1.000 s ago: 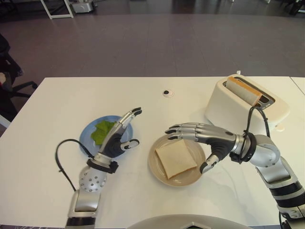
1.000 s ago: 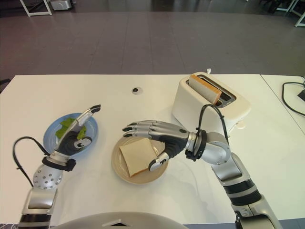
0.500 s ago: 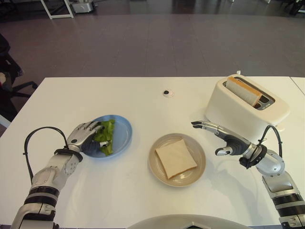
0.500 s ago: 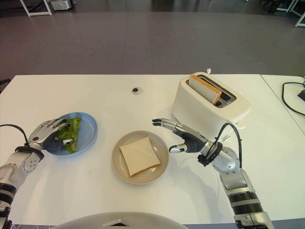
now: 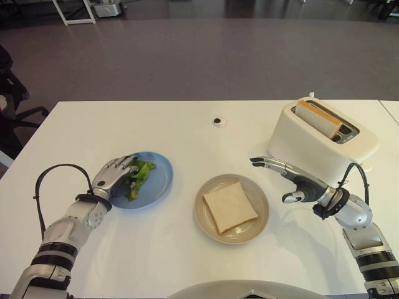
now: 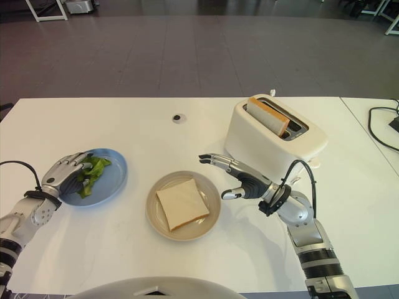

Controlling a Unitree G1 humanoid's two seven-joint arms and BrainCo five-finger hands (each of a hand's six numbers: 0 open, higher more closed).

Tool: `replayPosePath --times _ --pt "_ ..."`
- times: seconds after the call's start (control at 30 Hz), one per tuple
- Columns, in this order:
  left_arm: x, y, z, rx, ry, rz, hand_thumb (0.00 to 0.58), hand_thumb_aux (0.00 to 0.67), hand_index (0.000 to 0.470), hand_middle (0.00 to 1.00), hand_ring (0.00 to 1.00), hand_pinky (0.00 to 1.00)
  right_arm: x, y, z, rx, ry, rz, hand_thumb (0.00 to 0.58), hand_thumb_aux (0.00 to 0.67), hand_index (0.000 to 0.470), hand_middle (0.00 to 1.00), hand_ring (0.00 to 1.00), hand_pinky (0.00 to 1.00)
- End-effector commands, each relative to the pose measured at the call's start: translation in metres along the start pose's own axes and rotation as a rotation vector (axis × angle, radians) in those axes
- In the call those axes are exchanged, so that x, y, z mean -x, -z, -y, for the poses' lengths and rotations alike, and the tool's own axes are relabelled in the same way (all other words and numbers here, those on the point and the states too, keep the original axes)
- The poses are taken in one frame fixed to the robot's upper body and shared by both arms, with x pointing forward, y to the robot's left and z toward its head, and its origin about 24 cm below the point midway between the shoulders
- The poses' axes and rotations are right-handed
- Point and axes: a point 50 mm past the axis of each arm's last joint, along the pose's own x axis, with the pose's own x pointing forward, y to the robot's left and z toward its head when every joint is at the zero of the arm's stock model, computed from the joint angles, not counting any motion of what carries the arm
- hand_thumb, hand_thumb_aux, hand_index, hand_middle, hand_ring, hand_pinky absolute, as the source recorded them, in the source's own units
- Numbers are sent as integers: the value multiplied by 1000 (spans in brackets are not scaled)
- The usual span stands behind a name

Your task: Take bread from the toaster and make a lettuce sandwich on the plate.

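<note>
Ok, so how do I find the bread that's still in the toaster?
On the right side of the white table stands a white toaster. One bread slice sticks up out of its slot. The other slice lies flat on the tan plate, but this one stands on edge with a brown crust on top.

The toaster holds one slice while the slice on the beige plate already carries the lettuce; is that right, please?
Not quite: the left eye view shows the slice on the beige plate bare; the lettuce is on the blue plate, at the left hand. The toaster does hold the other slice.
</note>
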Motion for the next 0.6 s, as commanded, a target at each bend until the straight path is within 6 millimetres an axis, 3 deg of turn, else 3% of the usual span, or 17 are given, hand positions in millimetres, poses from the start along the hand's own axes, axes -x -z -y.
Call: replayPosePath --times 0.03,0.1,0.2,0.3,0.43,0.6 --pt "10 -2 -14 8 -50 7 580 670 470 0 0 0 -2 1 8 20 30 -1 0 0 0 0 0 0" --pt "13 -16 -38 57 -138 64 580 670 470 0 0 0 0 2 12 22 52 -4 0 0 0 0 0 0" --pt "13 -63 -73 183 -207 254 580 670 470 0 0 0 2 4 19 25 85 -16 0 0 0 0 0 0" --pt "16 -110 -89 301 -177 441 580 670 470 0 0 0 0 6 22 30 92 -14 0 0 0 0 0 0" --pt "20 -167 -83 401 -58 638 580 670 470 0 0 0 0 8 25 34 105 -18 0 0 0 0 0 0" --pt "8 -199 -49 299 86 676 580 670 470 0 0 0 -3 8 23 32 101 -10 0 0 0 0 0 0"
